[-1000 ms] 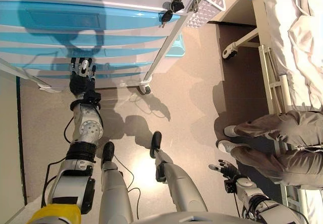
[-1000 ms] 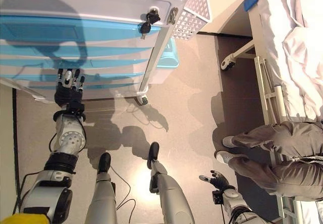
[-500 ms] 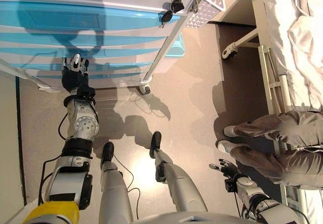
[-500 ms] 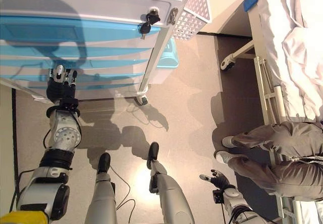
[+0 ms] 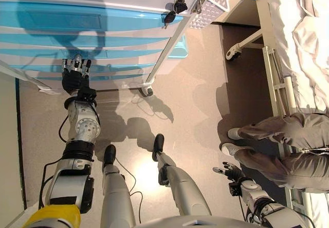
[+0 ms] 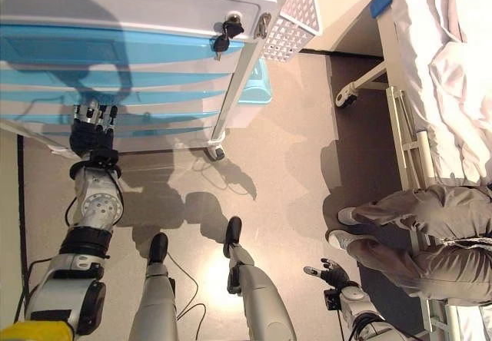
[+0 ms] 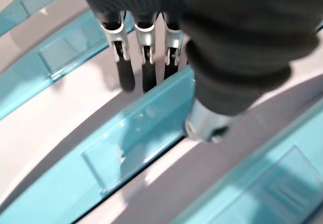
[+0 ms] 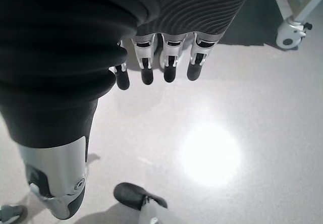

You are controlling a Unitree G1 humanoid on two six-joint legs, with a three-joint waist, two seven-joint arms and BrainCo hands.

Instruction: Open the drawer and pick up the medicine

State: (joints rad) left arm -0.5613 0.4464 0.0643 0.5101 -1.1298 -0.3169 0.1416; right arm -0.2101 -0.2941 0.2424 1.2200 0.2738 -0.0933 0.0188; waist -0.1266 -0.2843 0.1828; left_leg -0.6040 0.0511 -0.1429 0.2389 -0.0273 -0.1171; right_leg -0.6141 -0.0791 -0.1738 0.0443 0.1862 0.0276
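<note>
While the left hand (image 5: 75,73) reaches up against the lower front of the white wheeled cabinet with translucent blue drawer fronts (image 5: 103,17), its thumb sits at the upper edge of one blue plastic drawer front (image 7: 136,138) and its fingers lie lower down, so it appears to be still closing on the edge.

Item: right hand (image 5: 229,172). Hangs low at the robot's right side, fingers relaxed and apart, empty, near a seated person's grey-trousered legs (image 5: 288,146).

Item: medicine. Not visible in any view; presumably inside a closed drawer.

Step in hand, judged: gripping the drawer edge for the pull. Done well, the fingers should hook fully behind the lip before any load, and the pull should run straight out along the drawer's travel, not sideways, since the cabinet stands on castors (image 5: 148,90) and could roll or swing. A slow, even draw is advisable.

View differences: the head views place the hand among the stacked blue fronts and show the bunch of dark keys (image 5: 172,10) at the cabinet's top corner, the white perforated basket (image 5: 213,2) and the white-sheeted bed (image 5: 303,38); they hide finger contact. The left wrist view alone shows the thumb at the upper edge and the fingers lower down. The right wrist view shows mostly bare grey floor (image 8: 227,108) past idle fingers.
</note>
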